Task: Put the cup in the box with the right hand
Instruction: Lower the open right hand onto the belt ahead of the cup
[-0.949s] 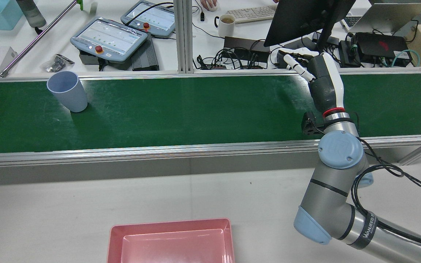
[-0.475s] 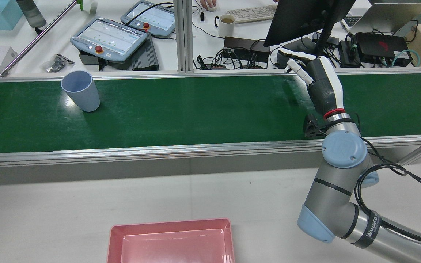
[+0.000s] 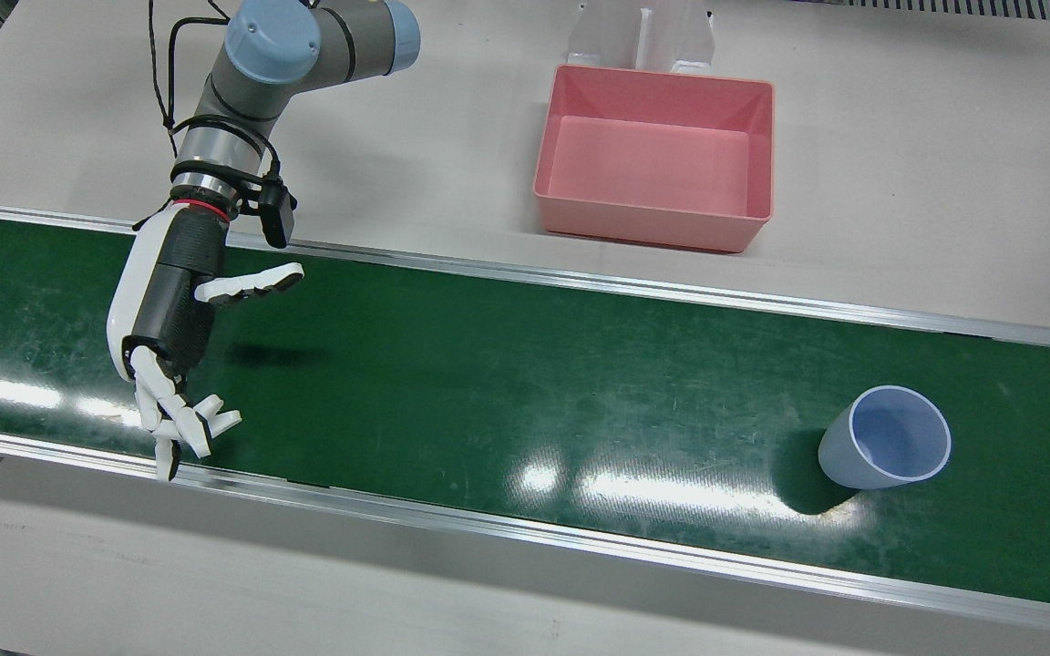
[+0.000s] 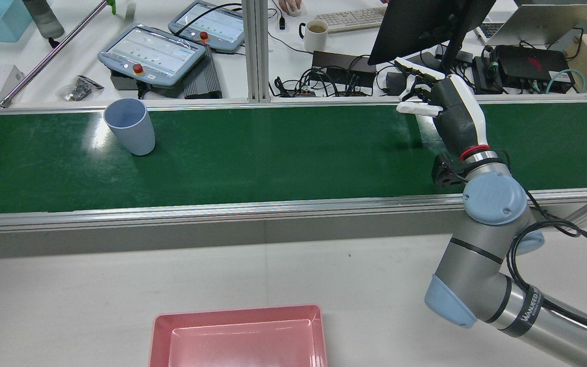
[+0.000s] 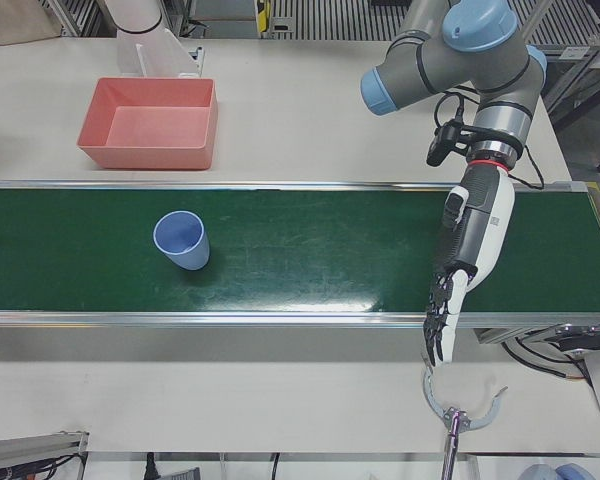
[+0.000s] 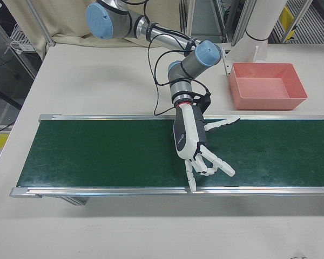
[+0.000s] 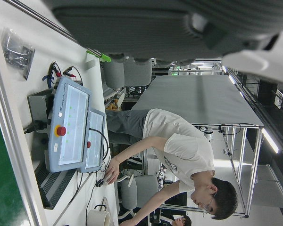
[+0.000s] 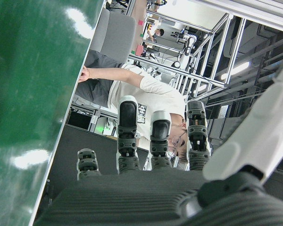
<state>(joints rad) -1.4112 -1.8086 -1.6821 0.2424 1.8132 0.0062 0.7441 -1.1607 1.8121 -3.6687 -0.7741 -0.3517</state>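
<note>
A pale blue cup (image 3: 885, 451) stands upright on the green belt (image 3: 488, 383), mouth up, near the operators' edge. It also shows as cup (image 4: 130, 127) and cup (image 5: 183, 242). My right hand (image 3: 169, 319) hovers over the belt far from the cup, open, fingers spread and empty; the same right hand (image 4: 451, 120) (image 5: 470, 240) (image 6: 189, 135) reaches toward the belt's operators' edge. Its fingers (image 8: 127, 132) hold nothing. The pink box (image 3: 653, 228) sits empty on the white table on the robot's side of the belt. The dark palm and white thumb of my left hand (image 7: 155, 23) show.
Aluminium rails edge the belt on both sides. Beyond it in the rear view lie two teach pendants (image 4: 153, 53), a mug (image 4: 316, 33), a monitor (image 4: 426, 25) and cables. A seated person (image 7: 179, 146) is at that desk.
The cup has travelled along the belt toward my right hand. The right hand has shifted slightly right and spread its fingers wider.
</note>
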